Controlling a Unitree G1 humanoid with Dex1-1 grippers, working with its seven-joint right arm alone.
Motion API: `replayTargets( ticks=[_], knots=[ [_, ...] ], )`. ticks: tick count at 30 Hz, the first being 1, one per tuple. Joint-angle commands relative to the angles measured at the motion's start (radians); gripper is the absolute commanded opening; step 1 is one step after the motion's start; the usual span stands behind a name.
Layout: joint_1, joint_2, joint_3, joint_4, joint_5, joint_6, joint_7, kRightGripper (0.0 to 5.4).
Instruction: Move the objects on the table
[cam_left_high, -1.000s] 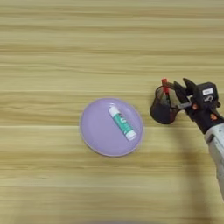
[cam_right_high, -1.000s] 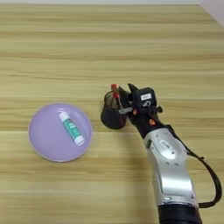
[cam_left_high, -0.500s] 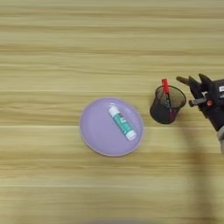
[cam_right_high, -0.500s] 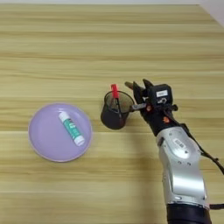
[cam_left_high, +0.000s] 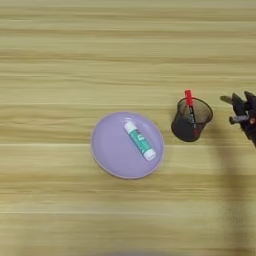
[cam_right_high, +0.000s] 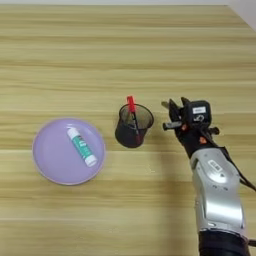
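Note:
A small black wire-mesh pen cup (cam_right_high: 134, 126) stands upright on the wooden table (cam_right_high: 125, 55), right of centre. A red-capped marker (cam_right_high: 131, 106) leans inside it, cap poking above the far rim. My right gripper (cam_right_high: 167, 116) hovers a short way to the right of the cup, apart from it, open with nothing between its black fingers. The left eye view shows the same cup (cam_left_high: 191, 120), the marker (cam_left_high: 189, 100) and the gripper (cam_left_high: 231, 109) at the right edge.
A round lilac plate (cam_right_high: 47, 150) lies left of the cup with a green-and-white tube (cam_right_high: 82, 146) on it. My silver forearm (cam_right_high: 217, 195) runs from the gripper down to the bottom right.
My gripper has drawn back to the right, from the cup's right rim to a gap beside it. The cup and marker stay where they were.

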Motion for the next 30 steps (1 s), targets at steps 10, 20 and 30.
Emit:
replayTargets(
  ticks=[10,20,30],
  knots=[
    [-0.087,-0.044,0.025,0.091,-0.058,0.009,-0.028,1.14],
    [-0.101,-0.037,0.053,0.151,-0.078,0.014,-0.026,1.14],
    [-0.115,-0.037,0.071,0.203,-0.097,0.063,-0.040,1.14]
  ],
)
